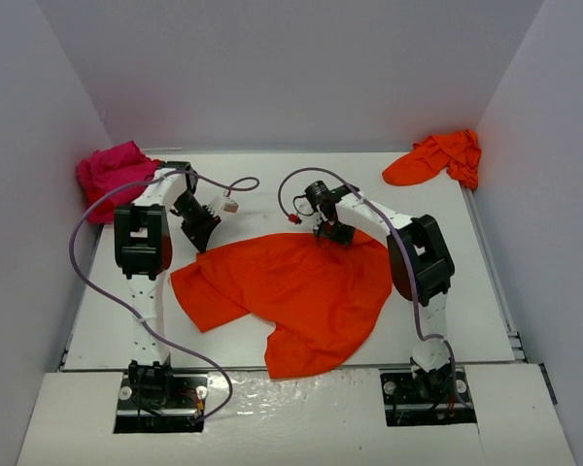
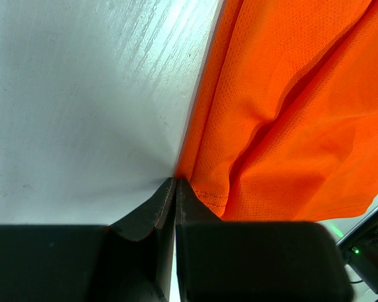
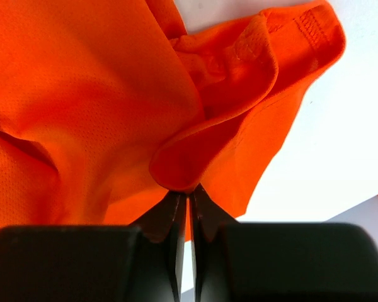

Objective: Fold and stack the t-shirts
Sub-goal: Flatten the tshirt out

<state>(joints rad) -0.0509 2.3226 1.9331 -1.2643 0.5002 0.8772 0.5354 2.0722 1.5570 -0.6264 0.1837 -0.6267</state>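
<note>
A large orange-red t-shirt [image 1: 291, 291] lies spread and wrinkled across the middle of the table. My left gripper [image 1: 202, 235] is at its back left corner. In the left wrist view its jaws are shut, with the shirt's hemmed edge [image 2: 208, 189] pinched at their tips [image 2: 176, 181]. My right gripper [image 1: 333, 235] is on the shirt's back edge, shut on a raised fold of the orange cloth [image 3: 195, 163], which bulges just above the tips [image 3: 189, 190].
A crumpled magenta t-shirt [image 1: 112, 175] sits at the back left corner, beside the left arm. Another orange-red t-shirt [image 1: 439, 160] is heaped at the back right corner. White walls enclose the table [image 1: 486, 291] on three sides.
</note>
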